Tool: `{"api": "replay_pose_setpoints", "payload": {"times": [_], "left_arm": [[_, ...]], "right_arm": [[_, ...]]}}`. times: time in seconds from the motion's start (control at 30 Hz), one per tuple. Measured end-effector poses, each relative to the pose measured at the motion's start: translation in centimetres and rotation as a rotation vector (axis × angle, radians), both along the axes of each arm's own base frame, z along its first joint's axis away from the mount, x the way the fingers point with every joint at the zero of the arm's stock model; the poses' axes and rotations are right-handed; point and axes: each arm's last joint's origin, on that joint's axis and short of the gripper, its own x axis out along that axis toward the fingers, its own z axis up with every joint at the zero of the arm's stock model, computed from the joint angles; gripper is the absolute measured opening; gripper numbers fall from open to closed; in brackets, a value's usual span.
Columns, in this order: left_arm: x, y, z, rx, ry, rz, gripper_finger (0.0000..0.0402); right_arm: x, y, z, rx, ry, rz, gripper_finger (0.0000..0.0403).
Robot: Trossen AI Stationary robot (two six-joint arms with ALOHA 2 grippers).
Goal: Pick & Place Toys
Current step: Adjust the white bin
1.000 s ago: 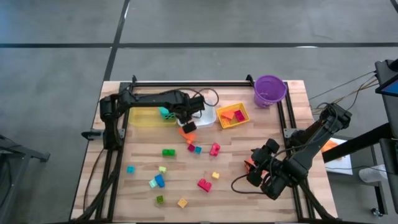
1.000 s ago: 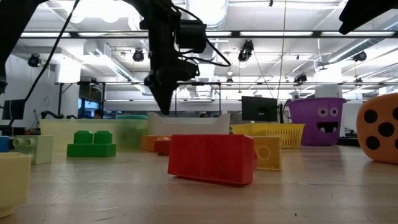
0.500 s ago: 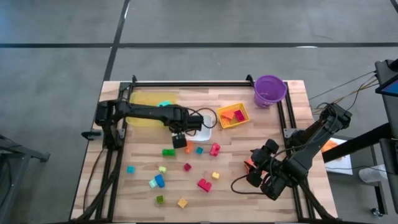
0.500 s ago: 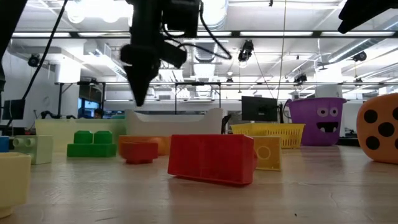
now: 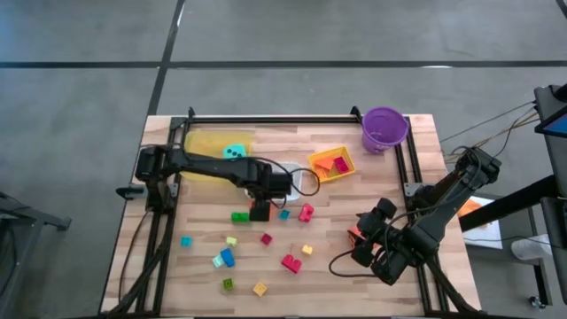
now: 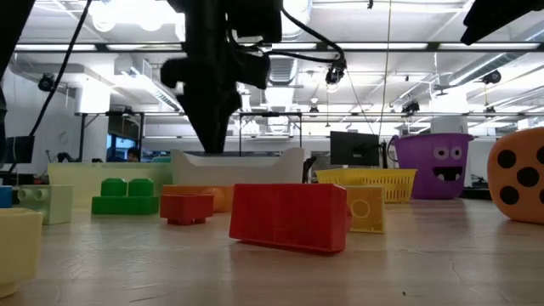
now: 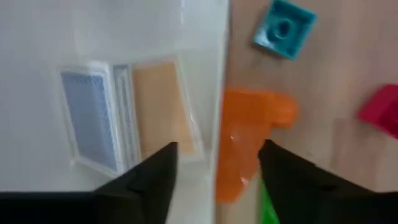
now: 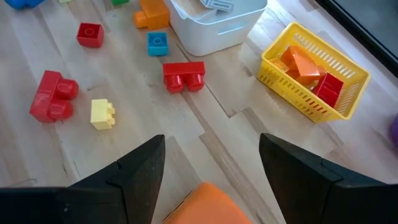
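Note:
My left gripper [image 5: 260, 211] [image 7: 219, 149] points straight down near the table's middle, open, above an orange block [image 7: 249, 143]. The block lies flat on the wood against the outer wall of the white tray [image 7: 124, 37], which holds blue and orange cards [image 7: 93, 118]. Other toy blocks lie scattered: teal [image 7: 284, 28], green [image 5: 240, 216], small red [image 5: 266, 237]. A teal die [image 5: 234, 152] sits in the pale yellow tray [image 5: 199, 146]. My right gripper [image 8: 211, 186] waits open at the right edge, above the orange die [image 8: 205, 205], which rests on the table [image 6: 518, 183].
A yellow basket [image 5: 330, 164] with orange and red pieces stands right of the white tray, and a purple bucket [image 5: 384, 128] is at the far right corner. More blocks lie toward the near edge [image 5: 291, 262]. Bare wood lies between them and my right arm.
My left gripper has moved from beside the white tray toward the table's near edge, rolled about its own axis and opened. The small red block has slid toward the near edge. My right arm has kept still.

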Motion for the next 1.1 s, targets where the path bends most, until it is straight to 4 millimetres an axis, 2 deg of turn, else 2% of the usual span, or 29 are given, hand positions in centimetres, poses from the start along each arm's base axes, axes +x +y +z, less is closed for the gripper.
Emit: {"api": "replay_pose_setpoints", "payload": {"times": [0.23,0.3,0.43,0.8,1.1], "left_arm": [[-0.1,0.0,-1.0,-0.012,-0.011,-0.028,0.0041],[0.0,0.0,-1.0,-0.021,-0.016,-0.043,0.0012],[0.2,0.0,-0.8,-0.027,-0.032,-0.052,0.0003],[0.3,-1.4,-0.6,-0.201,-0.048,-0.093,0.0000],[-0.2,-0.9,-2.8,-0.137,-0.056,-0.043,0.0000]], "right_arm": [[0.1,0.1,0.0,0.010,-0.010,0.001,0.0258],[0.1,0.1,0.0,0.009,-0.009,0.004,0.0258],[0.1,0.1,0.0,0.009,-0.009,0.004,0.0258],[0.1,0.1,0.0,0.009,-0.009,0.005,0.0258],[0.1,0.1,0.0,0.014,-0.014,0.003,0.0258]]}}
